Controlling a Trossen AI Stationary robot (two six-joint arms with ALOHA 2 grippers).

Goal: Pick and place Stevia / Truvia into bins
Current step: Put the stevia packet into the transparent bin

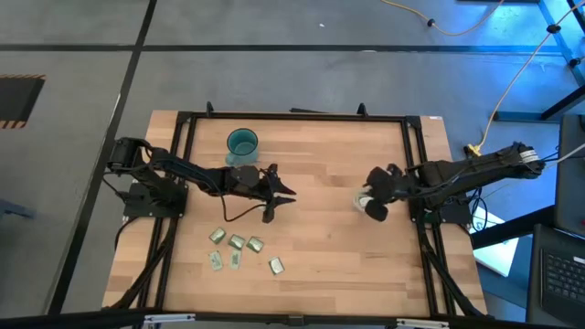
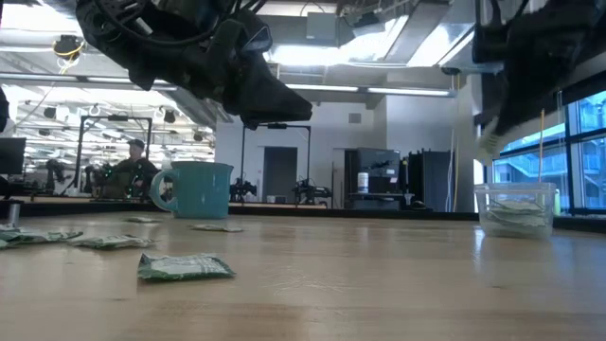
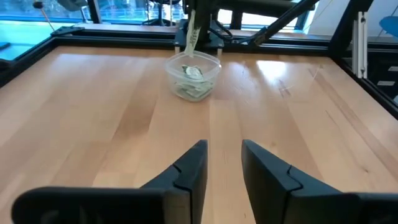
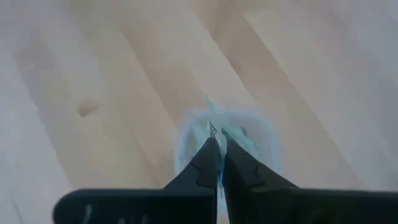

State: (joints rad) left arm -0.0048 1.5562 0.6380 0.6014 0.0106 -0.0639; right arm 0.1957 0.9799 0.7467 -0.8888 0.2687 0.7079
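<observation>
Wooden desk [image 1: 320,238] carries a teal cup [image 1: 242,143] at 11 o'clock and a clear cup [image 3: 193,76] at 3 o'clock, already holding several sachets. Six more sachets [image 1: 238,251] lie loose toward 7 o'clock. Left claw [image 1: 279,196] hangs near centre, fingers parted, empty. Right claw [image 4: 218,149] sits directly above the clear cup, pinched closed on one sachet [image 4: 211,124].

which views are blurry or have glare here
Right wrist view: the wood and the clear cup under the shut right gripper are soft and out of focus. Left wrist view: sharp, with window glare on the table. Low view: the right gripper is blurred, and the ceiling lights flare.
</observation>
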